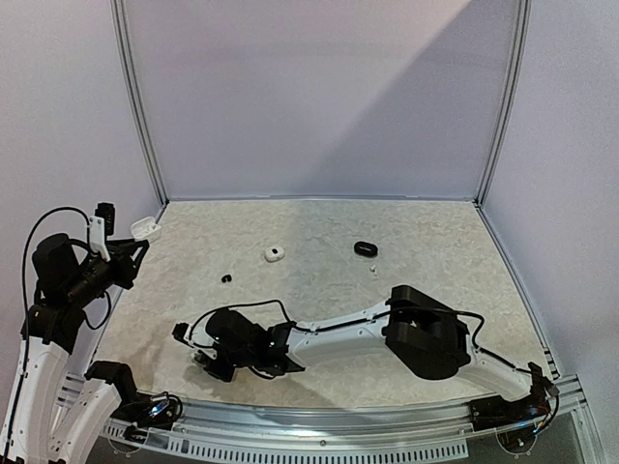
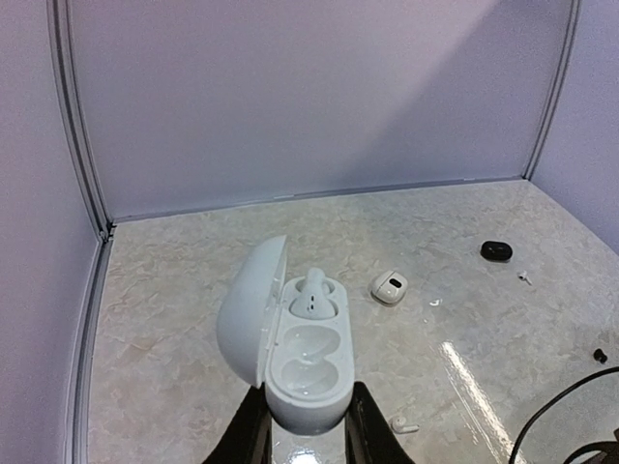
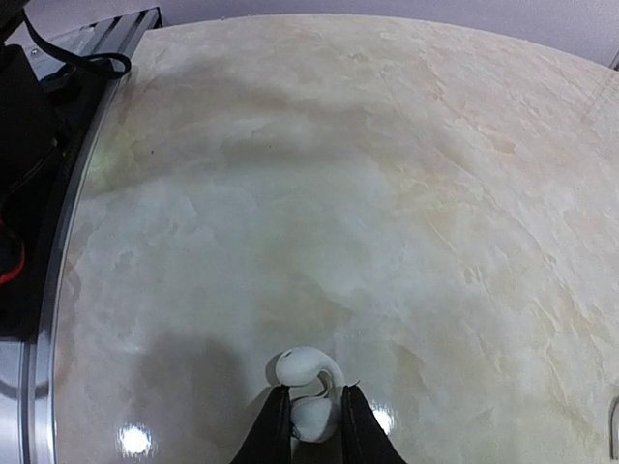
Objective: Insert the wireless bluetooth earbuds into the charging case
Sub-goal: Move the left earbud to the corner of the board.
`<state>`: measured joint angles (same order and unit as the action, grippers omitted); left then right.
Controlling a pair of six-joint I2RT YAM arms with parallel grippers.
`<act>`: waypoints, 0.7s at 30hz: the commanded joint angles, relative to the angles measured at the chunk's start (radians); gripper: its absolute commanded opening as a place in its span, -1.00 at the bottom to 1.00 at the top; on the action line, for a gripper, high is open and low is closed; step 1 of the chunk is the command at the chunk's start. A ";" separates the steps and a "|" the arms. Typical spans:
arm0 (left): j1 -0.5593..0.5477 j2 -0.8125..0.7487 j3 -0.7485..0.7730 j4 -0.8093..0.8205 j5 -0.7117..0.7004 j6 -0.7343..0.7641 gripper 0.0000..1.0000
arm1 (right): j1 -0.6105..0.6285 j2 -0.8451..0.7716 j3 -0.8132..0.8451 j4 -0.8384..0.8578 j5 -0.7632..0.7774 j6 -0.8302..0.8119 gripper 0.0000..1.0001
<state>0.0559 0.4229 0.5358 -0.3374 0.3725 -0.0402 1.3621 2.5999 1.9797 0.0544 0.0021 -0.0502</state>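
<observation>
The table (image 1: 319,232) is cream with beige marbling, and the walls (image 1: 319,97) are pale lilac. The open case (image 2: 302,372), seated earbud (image 2: 311,293), small case (image 2: 389,287) and pinched earbud (image 3: 304,365) are glossy white, while the black case (image 2: 496,250) and black bud (image 1: 226,278) are dark. The arms (image 1: 340,327) are white with black joints, and the fingers (image 3: 267,435) are black.

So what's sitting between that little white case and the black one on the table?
Nothing. In the top view, the tabletop between the white case and black case is bare.
</observation>
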 commanded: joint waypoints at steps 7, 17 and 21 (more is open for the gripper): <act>-0.008 -0.013 -0.012 -0.014 0.011 0.029 -1.00 | -0.007 -0.289 -0.403 -0.082 0.161 -0.035 -0.86; -0.009 -0.004 -0.028 0.023 0.032 0.030 -1.00 | -0.011 -0.539 -0.707 -0.209 0.222 -0.062 -0.86; -0.010 0.002 -0.030 0.028 0.040 0.030 -1.00 | -0.012 -0.582 -0.763 -0.242 0.227 -0.071 -0.83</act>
<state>0.0544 0.4229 0.5213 -0.3328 0.3923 -0.0250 1.3556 2.0731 1.2697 -0.0906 0.1986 -0.1036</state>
